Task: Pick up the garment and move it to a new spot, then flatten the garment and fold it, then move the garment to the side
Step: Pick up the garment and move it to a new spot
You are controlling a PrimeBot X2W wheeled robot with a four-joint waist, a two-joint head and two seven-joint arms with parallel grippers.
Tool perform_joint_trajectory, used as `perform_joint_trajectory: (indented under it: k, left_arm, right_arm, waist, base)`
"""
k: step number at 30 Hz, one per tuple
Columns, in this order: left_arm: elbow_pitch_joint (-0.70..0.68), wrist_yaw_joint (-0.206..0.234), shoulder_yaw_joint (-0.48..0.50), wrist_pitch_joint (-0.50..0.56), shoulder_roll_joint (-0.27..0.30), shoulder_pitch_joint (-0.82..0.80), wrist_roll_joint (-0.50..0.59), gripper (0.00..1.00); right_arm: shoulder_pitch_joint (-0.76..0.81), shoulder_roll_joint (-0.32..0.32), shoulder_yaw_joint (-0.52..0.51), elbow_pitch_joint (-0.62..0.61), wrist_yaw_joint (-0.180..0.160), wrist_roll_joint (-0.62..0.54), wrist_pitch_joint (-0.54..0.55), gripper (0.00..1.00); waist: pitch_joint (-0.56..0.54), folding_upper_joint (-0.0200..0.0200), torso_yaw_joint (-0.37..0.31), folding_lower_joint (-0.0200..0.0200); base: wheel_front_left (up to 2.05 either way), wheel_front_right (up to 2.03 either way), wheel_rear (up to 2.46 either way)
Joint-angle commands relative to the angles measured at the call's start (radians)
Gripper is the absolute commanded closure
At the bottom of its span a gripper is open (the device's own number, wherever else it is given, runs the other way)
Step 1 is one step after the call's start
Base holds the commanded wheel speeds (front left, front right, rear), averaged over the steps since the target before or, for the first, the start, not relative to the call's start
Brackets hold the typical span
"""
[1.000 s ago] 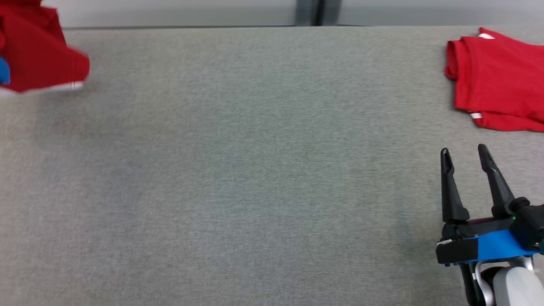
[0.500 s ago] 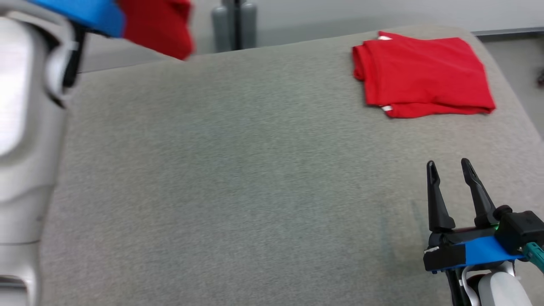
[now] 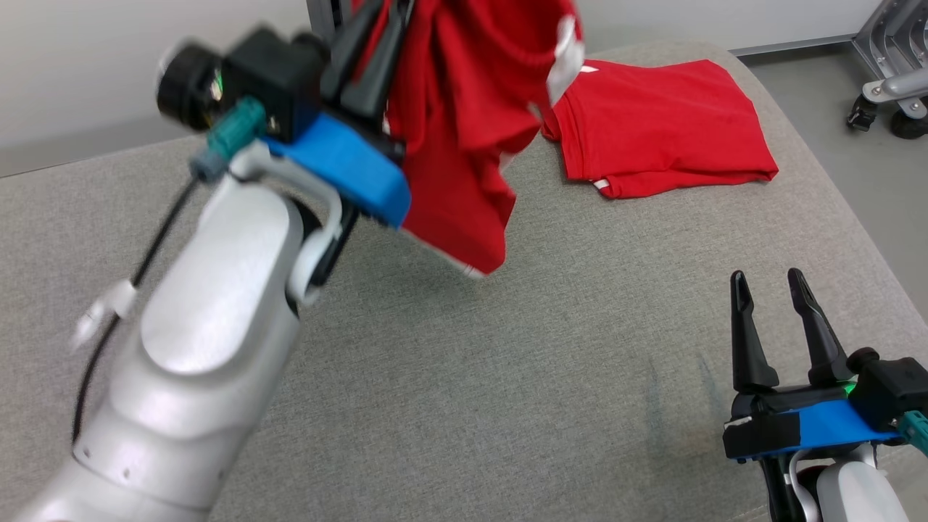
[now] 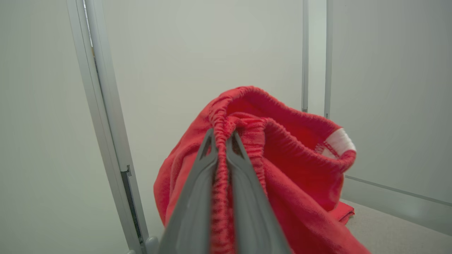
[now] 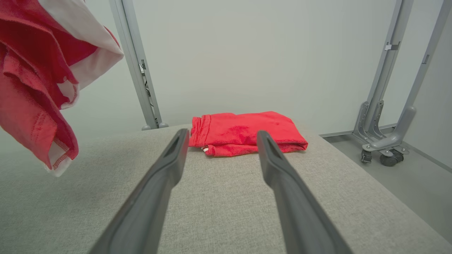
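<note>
A crumpled red garment (image 3: 464, 145) with white trim hangs in the air over the grey fabric table (image 3: 507, 362). My left gripper (image 3: 380, 29) is shut on its gathered elastic edge. In the left wrist view the fingers (image 4: 197, 176) pinch that red edge (image 4: 289, 148) between them. The hanging cloth (image 5: 31, 88) also fills the upper left of the right wrist view. My right gripper (image 3: 767, 279) rests low at the table's right side, open and holding nothing, well apart from the cloth. Its fingers (image 5: 159, 176) point toward the far end of the table.
A second red garment (image 3: 660, 123) lies folded at the table's far right corner (image 5: 247, 132). Beyond the table's right edge a wheeled metal stand (image 3: 892, 87) sits on the floor. An upright metal post (image 5: 136, 63) stands behind the table against the pale wall.
The head view has swung, so the whole picture shifted. My left arm has come in from the left, carrying the hanging garment toward the table's middle. The right gripper stays open but has shifted and turned somewhat.
</note>
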Motion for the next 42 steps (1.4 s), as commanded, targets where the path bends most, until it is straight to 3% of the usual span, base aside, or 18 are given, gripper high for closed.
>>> perform_joint_trajectory:
  k: [1, 8, 16, 17, 18, 19, 22, 32, 42]
  left_arm:
    - [0.012, 0.011, 0.002, -0.012, -0.001, 0.034, -0.007, 1.0]
    - [0.128, 0.052, 0.015, -0.077, 0.022, 0.233, -0.043, 1.0]
    - [0.248, 0.067, 0.041, -0.13, 0.036, 0.385, -0.082, 1.0]
    - [0.258, 0.068, 0.043, -0.137, 0.036, 0.391, -0.078, 0.7]
    - [0.266, 0.068, 0.046, -0.139, 0.031, 0.399, -0.08, 0.15]
    - [0.275, 0.069, 0.047, -0.145, 0.028, 0.406, -0.079, 0.0]
    - [0.273, 0.071, 0.067, -0.151, 0.026, 0.414, -0.066, 0.0]
    - [0.032, 0.086, 0.22, -0.152, 0.028, 0.549, 0.06, 0.0]
    - [-0.12, 0.069, 0.37, -0.152, 0.004, 0.721, 0.178, 0.0]
  right_arm:
    - [0.008, 0.001, -0.002, 0.005, 0.0, 0.006, -0.005, 0.0]
    - [0.01, 0.001, -0.009, 0.019, 0.0, 0.004, -0.005, 0.0]
    - [0.021, 0.001, -0.018, 0.042, 0.0, -0.016, -0.005, 0.0]
    - [0.02, 0.001, -0.013, 0.046, 0.0, -0.017, -0.005, 0.0]
    - [0.021, 0.0, -0.011, 0.048, 0.0, -0.017, -0.005, 0.0]
    - [0.022, 0.0, -0.009, 0.051, 0.0, -0.017, -0.004, 0.0]
    - [0.027, 0.001, -0.001, 0.061, 0.0, -0.02, -0.004, 0.0]
    - [0.063, 0.0, 0.006, 0.07, 0.0, -0.026, -0.004, 0.0]
    - [0.075, 0.0, 0.038, 0.089, 0.0, -0.022, -0.004, 0.0]
  waist:
    - [0.0, 0.0, 0.001, 0.0]
    - [-0.006, 0.0, 0.019, 0.0]
    - [-0.028, 0.0, 0.067, 0.0]
    - [-0.031, 0.0, 0.071, 0.0]
    - [-0.034, 0.0, 0.077, 0.0]
    - [-0.038, 0.0, 0.082, 0.0]
    - [-0.053, 0.0, 0.098, 0.0]
    - [-0.115, 0.0, 0.193, 0.0]
    - [-0.161, 0.0, 0.278, 0.0]
  base:
    - [0.0, 0.0, 0.0]
    - [0.0, 0.0, 0.0]
    - [0.0, 0.0, 0.0]
    - [0.0, 0.0, 0.0]
    - [0.0, 0.0, 0.0]
    - [0.0, 0.0, 0.0]
    - [0.0, 0.0, 0.0]
    - [0.0, 0.0, 0.0]
    - [0.0, 0.0, 0.0]
